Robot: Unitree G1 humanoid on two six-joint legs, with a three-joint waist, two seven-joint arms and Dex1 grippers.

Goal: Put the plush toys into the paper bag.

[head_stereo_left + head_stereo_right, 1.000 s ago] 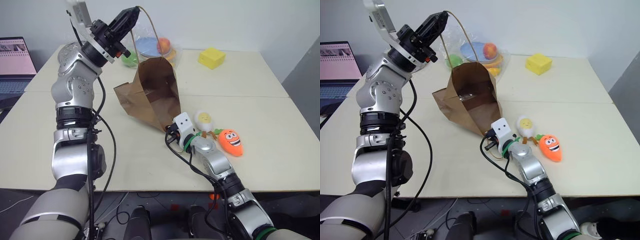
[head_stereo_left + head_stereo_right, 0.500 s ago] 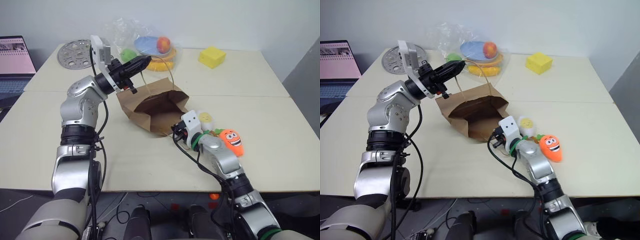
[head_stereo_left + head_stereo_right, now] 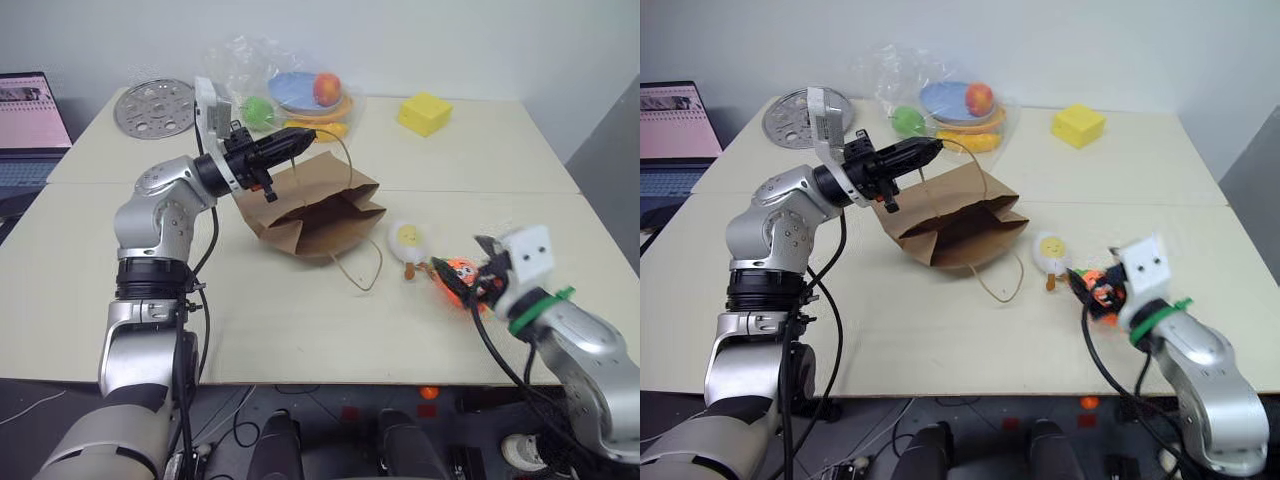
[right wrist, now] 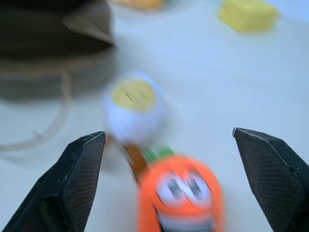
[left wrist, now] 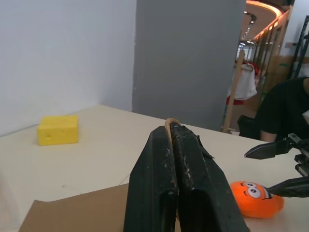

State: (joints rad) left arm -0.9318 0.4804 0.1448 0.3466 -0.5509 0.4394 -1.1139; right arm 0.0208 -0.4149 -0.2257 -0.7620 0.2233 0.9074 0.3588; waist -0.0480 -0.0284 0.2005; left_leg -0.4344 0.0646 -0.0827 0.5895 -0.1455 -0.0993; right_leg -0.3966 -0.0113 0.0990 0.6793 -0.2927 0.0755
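The brown paper bag (image 3: 318, 205) rests on the table, tipped over with its mouth facing me. My left gripper (image 3: 308, 133) hovers over its far edge, shut on one thin loop handle (image 5: 170, 123). The bag's other handle (image 3: 362, 268) lies loose on the table in front. To the right of the bag lie the plush toys: the white egg (image 3: 408, 238) and, to its right, the orange carrot (image 4: 181, 195). My right gripper (image 4: 167, 133) stands open just short of the carrot, its fingers (image 4: 72, 188) spread wider than the toy and touching nothing.
Plastic-wrapped toy fruit and plates (image 3: 300, 90) sit at the table's back, with a yellow sponge block (image 3: 423, 114) to their right and a round perforated metal disc (image 3: 153, 107) to their left. A laptop (image 3: 30, 120) stands at far left. A person (image 5: 285, 111) sits at the table's near right corner.
My left gripper came down with the handle and the hanging bag sank onto the table. My right gripper left the bag's near end, swung right to the carrot and opened.
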